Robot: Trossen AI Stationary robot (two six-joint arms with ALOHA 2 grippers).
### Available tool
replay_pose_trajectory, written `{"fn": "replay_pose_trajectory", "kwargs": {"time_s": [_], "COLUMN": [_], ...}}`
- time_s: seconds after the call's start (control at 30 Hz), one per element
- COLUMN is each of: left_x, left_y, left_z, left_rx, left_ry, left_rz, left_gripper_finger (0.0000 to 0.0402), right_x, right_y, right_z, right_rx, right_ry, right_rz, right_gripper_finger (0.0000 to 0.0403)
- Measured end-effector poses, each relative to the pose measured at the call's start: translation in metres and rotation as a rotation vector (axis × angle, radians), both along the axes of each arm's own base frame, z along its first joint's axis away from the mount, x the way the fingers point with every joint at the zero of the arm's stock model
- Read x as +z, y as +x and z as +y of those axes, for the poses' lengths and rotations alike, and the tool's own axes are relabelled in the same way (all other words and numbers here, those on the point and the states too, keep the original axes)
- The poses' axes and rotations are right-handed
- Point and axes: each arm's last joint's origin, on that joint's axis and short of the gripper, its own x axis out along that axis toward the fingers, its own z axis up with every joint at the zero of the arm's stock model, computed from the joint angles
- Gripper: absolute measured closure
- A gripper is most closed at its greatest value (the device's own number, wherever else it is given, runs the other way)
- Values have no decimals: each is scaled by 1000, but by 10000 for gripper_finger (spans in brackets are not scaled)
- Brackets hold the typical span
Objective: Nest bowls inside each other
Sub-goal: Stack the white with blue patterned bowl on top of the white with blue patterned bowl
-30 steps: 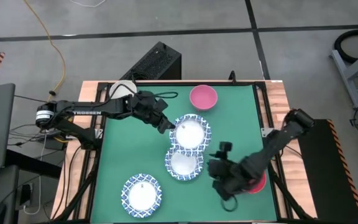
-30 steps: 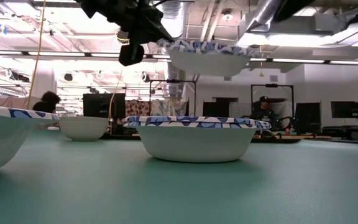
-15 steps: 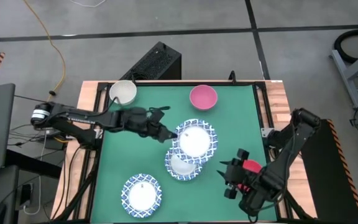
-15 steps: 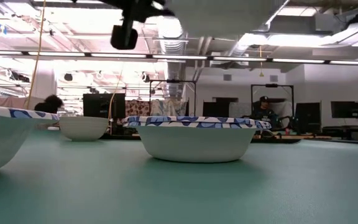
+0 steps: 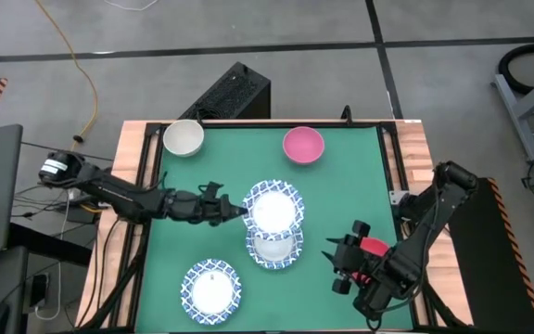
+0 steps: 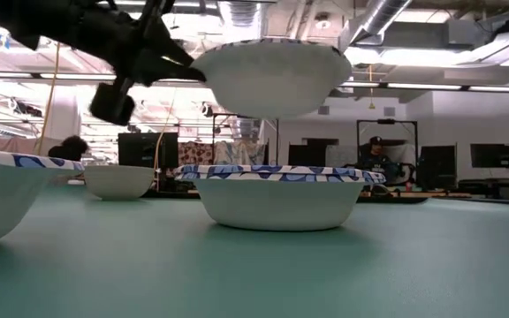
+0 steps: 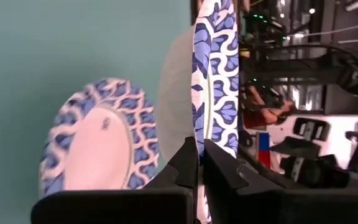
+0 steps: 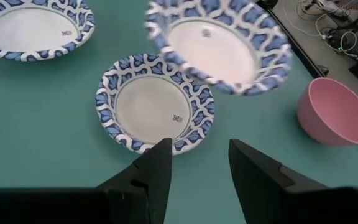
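My left gripper (image 5: 240,210) reaches in from the table's left and is shut on a white bowl with a blue patterned rim (image 5: 273,206). In the low view that bowl (image 6: 272,79) hangs above a second blue-rimmed bowl (image 6: 281,199), which stands on its base mid-table (image 5: 273,248). A third blue-rimmed bowl (image 5: 211,288) stands near the front edge. A cream bowl (image 5: 184,137) and a pink bowl (image 5: 303,145) stand at the far edge. My right gripper (image 5: 341,266) hovers open at the near right, beside a red bowl (image 5: 376,249) that it partly hides. My left gripper pinches the bowl's patterned rim (image 7: 199,134) between its two fingers, on the side facing the table's left. The fingers come in about level from the left. The bowl sits upright, lifted clear, over the bowl on the table.
Bare green mat lies at the far left and between the middle bowls and the pink bowl. Wooden table edges (image 5: 415,148) frame the mat. A black box (image 5: 235,93) stands behind the far edge. People and equipment show in the room beyond.
My left gripper has drawn back toward the table's left and near edges, sunk and rolled, keeping hold. The held bowl has come down with it to just above the middle bowl. My right gripper has shifted a little toward the right edge, staying open.
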Motion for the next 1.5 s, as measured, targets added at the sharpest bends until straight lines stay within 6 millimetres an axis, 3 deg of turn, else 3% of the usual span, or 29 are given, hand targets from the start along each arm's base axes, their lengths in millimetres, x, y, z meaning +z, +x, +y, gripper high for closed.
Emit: {"fn": "replay_pose_trajectory", "kwargs": {"time_s": [0.27,0.7,1.5], "left_x": [-15,-53,-62], "left_y": [-1,25,25], "left_z": [-20,-24,-17], "left_rx": [-33,-125,-160], "left_ry": [-29,-95,-24], "left_rz": [84,110,198], "left_gripper_finger": [400,400,400], "right_x": [0,0,0], "right_y": [4,6,6], "right_z": [-4,-6,-5], "right_rx": [-4,1,4], "right_ry": [-17,-32,-30], "right_rz": [11,21,20], "right_gripper_finger": [223,223,223]}}
